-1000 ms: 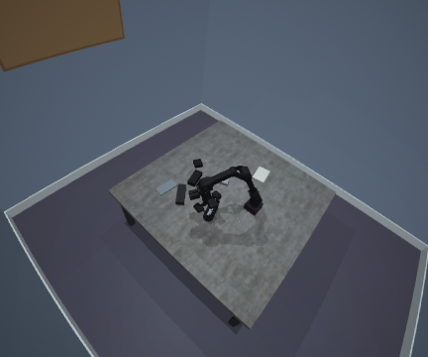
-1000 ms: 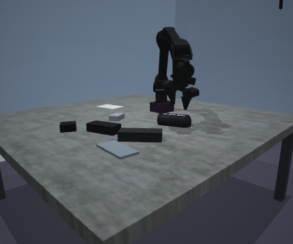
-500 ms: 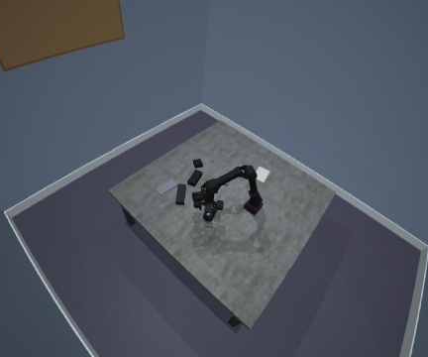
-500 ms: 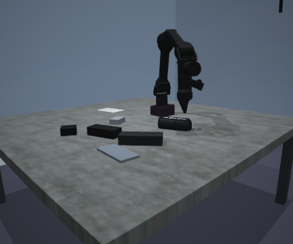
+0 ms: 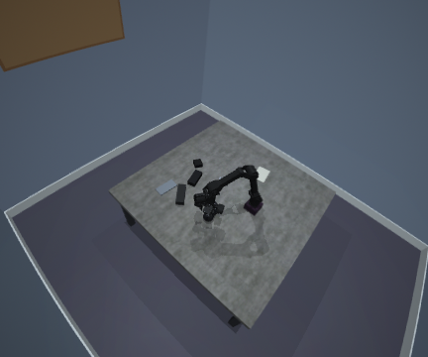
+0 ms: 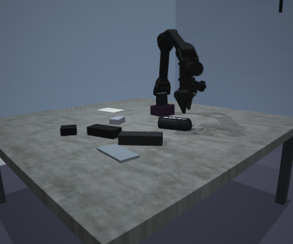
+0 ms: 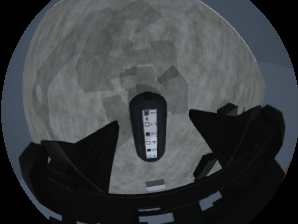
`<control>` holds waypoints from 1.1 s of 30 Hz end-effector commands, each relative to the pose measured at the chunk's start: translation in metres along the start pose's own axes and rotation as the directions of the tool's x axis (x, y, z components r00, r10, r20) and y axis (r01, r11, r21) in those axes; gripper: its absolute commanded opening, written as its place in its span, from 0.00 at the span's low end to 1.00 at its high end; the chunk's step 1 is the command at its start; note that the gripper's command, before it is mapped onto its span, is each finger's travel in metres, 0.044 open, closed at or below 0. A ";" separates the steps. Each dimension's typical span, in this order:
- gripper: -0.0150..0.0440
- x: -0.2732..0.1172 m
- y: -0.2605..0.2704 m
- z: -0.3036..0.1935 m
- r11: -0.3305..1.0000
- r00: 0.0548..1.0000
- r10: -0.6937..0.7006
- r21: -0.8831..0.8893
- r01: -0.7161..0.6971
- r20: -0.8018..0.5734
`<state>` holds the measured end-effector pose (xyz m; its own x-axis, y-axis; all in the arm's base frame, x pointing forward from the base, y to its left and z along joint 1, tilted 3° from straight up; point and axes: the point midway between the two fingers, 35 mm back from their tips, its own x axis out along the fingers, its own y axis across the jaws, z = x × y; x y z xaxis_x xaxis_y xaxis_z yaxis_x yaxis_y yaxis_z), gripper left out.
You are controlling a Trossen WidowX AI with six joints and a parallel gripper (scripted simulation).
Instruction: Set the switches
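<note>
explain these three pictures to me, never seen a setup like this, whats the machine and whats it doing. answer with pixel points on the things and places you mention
The machine is a single black robot arm standing on a dark purple block [image 5: 253,207] [image 6: 162,110]. Its two-fingered gripper [image 6: 186,110] [image 7: 154,117] is open and holds nothing.

The top picture looks down on the whole table [image 5: 283,238] [image 6: 68,176] [image 7: 65,85]; the exterior one looks across it from the side. The wrist one comes from a camera near the gripper, so the dark fingers frame the view.

Between them you see a rounded dark unit [image 6: 174,123] [image 7: 134,120] lying with its white label [image 7: 150,131] facing up. Elsewhere lie dark blocks [image 6: 140,138], a flat pale blue plate [image 5: 166,186] [image 6: 118,152] and a white sheet [image 5: 263,174] [image 6: 110,110].
</note>
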<state>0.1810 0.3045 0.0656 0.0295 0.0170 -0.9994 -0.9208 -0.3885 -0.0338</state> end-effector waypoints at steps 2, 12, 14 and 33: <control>1.00 0.011 0.002 -0.002 1.000 1.000 0.007 0.016 -0.006 -0.014; 1.00 0.027 0.002 -0.001 0.999 1.000 0.004 0.035 -0.003 -0.019; 1.00 0.030 0.002 -0.001 0.999 1.000 0.003 0.039 -0.002 -0.020; 1.00 0.060 0.003 -0.002 0.997 1.000 -0.003 0.075 0.005 -0.031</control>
<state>0.1822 0.3068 0.0150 0.0473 0.0079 -0.9988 -0.9438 -0.3270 -0.0473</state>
